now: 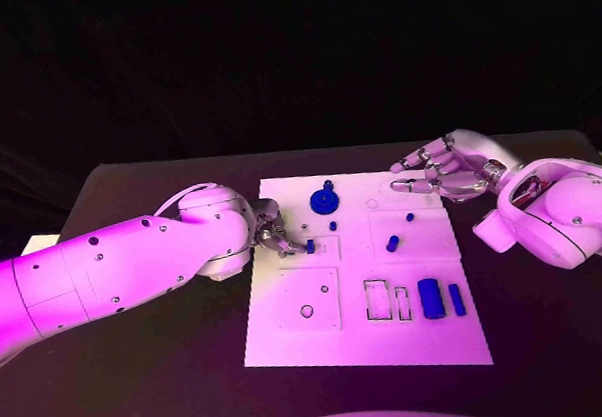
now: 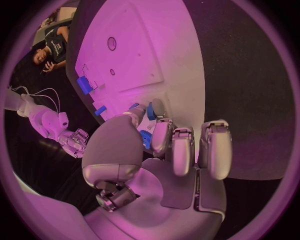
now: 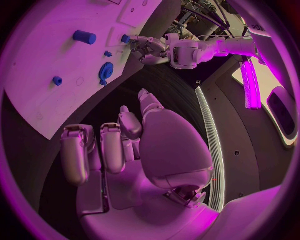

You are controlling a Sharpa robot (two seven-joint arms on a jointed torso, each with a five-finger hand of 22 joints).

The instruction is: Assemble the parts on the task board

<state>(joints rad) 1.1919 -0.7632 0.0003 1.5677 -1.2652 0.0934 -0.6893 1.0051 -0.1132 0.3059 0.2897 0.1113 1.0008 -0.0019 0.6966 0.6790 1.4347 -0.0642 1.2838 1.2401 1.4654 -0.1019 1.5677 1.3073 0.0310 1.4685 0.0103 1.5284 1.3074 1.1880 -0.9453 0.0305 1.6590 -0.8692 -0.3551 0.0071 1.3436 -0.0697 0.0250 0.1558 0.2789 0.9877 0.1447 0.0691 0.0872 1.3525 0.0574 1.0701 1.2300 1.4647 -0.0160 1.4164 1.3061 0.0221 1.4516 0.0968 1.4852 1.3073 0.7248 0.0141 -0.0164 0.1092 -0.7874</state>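
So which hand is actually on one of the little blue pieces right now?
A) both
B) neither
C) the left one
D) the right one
C: the left hand pinches a small blue part at the task board, while the right hand hovers with fingers apart, holding nothing.

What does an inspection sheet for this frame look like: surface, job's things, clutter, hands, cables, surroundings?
Surface: black table, bearing the white task board.
Job's things: blue gear-like disc near the board's far edge; blue block and slimmer blue bar at the near right; small blue pegs mid-board.
Clutter: nothing seen.
Hands: left hand at the board's left edge, pinching a small blue part; right hand above the board's far right corner, fingers apart, holding nothing.
Cables: nothing seen on the table.
Surroundings: dark backdrop.
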